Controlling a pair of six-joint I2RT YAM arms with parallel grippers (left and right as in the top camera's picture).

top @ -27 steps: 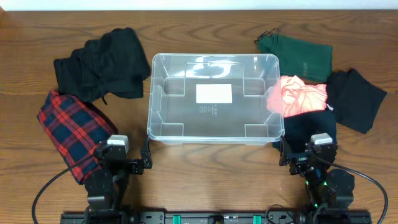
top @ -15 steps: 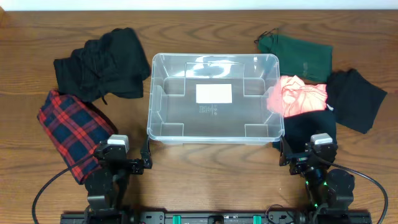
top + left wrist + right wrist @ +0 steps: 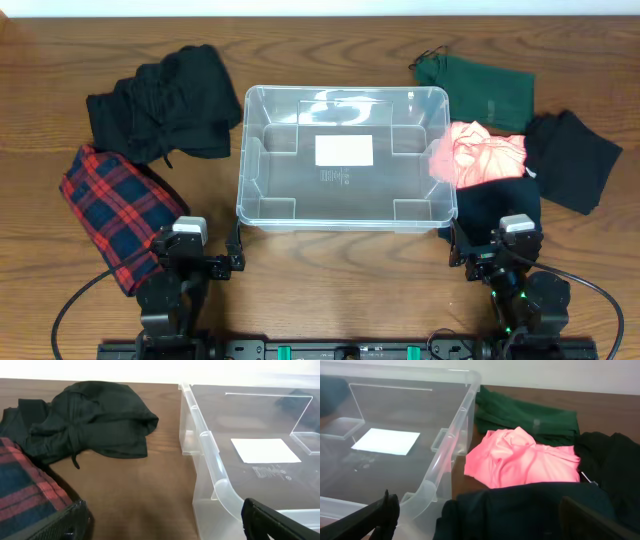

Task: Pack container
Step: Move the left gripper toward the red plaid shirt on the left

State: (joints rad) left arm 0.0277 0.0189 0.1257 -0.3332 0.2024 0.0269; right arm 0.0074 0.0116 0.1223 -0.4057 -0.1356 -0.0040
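Observation:
The clear container [image 3: 255,120] sits at the table's middle, holding nothing, with a white label [image 3: 344,150] on its base. Its rim shows in the left wrist view [image 3: 207,445] and the right wrist view [image 3: 455,435]. My left gripper [image 3: 205,262] is open near the container's front left corner, holding nothing. My right gripper [image 3: 490,258] is open at the front right, over a dark navy garment [image 3: 530,510]. A pink garment [image 3: 480,155] lies against the container's right wall.
A black garment [image 3: 165,105] and a red-blue plaid garment [image 3: 120,210] lie on the left. A green garment [image 3: 480,90] and another black garment [image 3: 570,160] lie on the right. Bare wood lies in front of the container.

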